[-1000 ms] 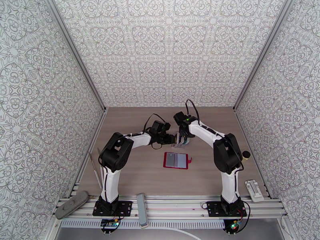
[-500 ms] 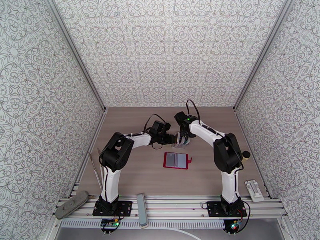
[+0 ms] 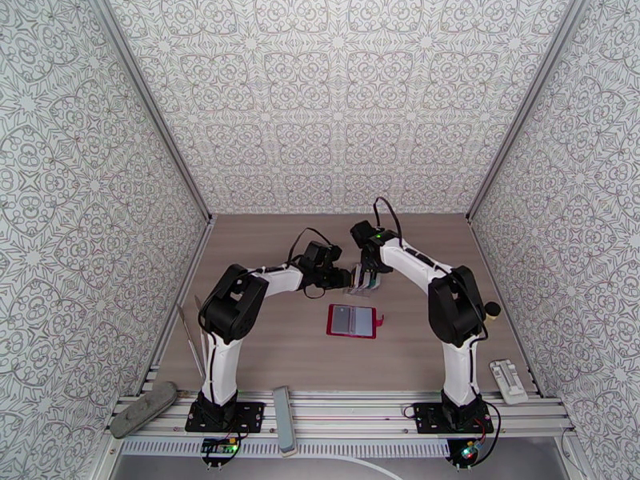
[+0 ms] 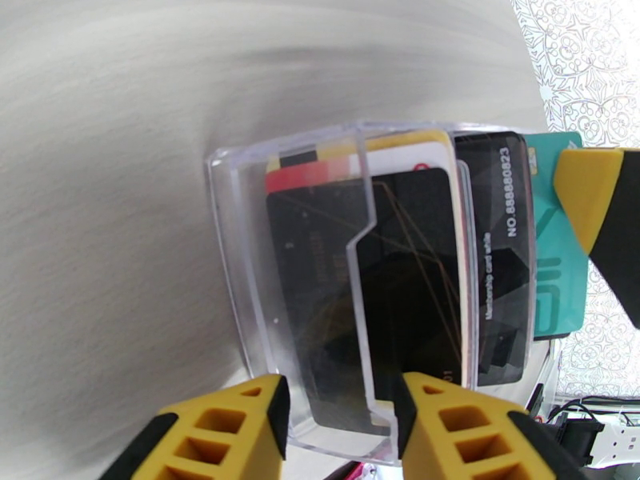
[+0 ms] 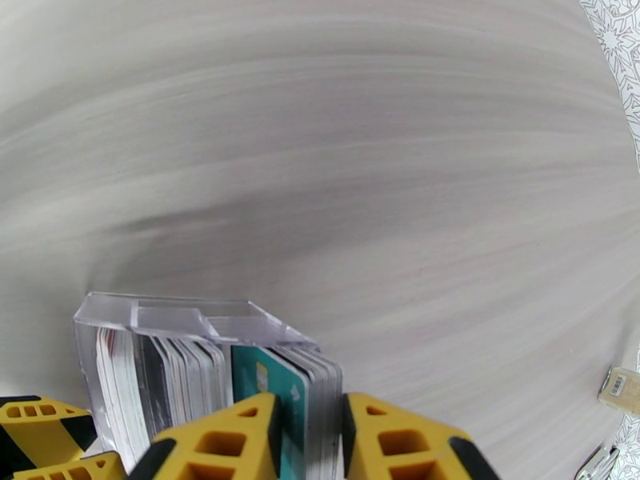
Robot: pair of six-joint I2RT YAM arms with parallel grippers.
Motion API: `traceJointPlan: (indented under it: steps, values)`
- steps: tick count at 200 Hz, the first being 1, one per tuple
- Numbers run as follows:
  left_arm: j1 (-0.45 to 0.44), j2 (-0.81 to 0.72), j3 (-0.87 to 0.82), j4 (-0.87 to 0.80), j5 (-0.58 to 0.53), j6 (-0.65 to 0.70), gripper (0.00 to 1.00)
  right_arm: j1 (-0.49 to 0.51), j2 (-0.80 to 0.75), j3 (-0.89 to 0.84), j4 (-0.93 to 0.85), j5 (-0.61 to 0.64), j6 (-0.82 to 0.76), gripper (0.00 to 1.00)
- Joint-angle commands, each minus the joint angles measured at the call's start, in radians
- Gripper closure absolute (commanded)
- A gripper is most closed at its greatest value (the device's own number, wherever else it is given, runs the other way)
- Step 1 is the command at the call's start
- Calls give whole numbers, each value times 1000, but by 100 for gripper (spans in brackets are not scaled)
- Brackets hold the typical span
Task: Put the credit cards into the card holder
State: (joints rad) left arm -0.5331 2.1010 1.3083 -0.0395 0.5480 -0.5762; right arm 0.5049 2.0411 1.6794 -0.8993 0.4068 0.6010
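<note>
A clear plastic box [image 4: 240,258] packed with credit cards [image 4: 400,266] stands on the table behind the card holder [image 3: 352,321], which lies open, red with pale pockets. My left gripper [image 4: 340,426] is shut on the box's near end, with its yellow fingers [image 4: 240,426] on either side of the wall. From the other side, my right gripper [image 5: 310,438] is closed on the tops of a teal card [image 5: 292,394] and the pale-edged cards behind it. In the top view the two grippers meet at the box [image 3: 362,286]. The right arm's yellow fingertip [image 4: 588,194] overlaps the teal card [image 4: 552,258].
A grey bar [image 3: 282,418] and a grey oblong object [image 3: 144,408] rest on the front rail. A white device [image 3: 508,380] lies at the right edge, and a thin rod [image 3: 190,334] lies along the left wall. Patterned walls enclose the table.
My right gripper's jaws have narrowed onto the cards in the box. The left gripper, the box and the wallet have stayed put.
</note>
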Motion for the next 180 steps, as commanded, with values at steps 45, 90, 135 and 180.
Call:
traceJointPlan:
  steps: [45, 90, 135, 180]
  values:
    - [-2, 41, -7, -25, -2, -7, 59, -24, -37, 25, -32, 27, -20, 81]
    - [0, 44, -5, -25, -2, -8, 59, -24, -46, 22, -32, 20, -18, 87]
    - [2, 47, -2, -26, -1, -8, 59, -24, -46, 25, -32, 13, -21, 91]
    - [3, 50, -1, -27, 1, -10, 59, -23, -68, 12, -21, -27, -17, 96]
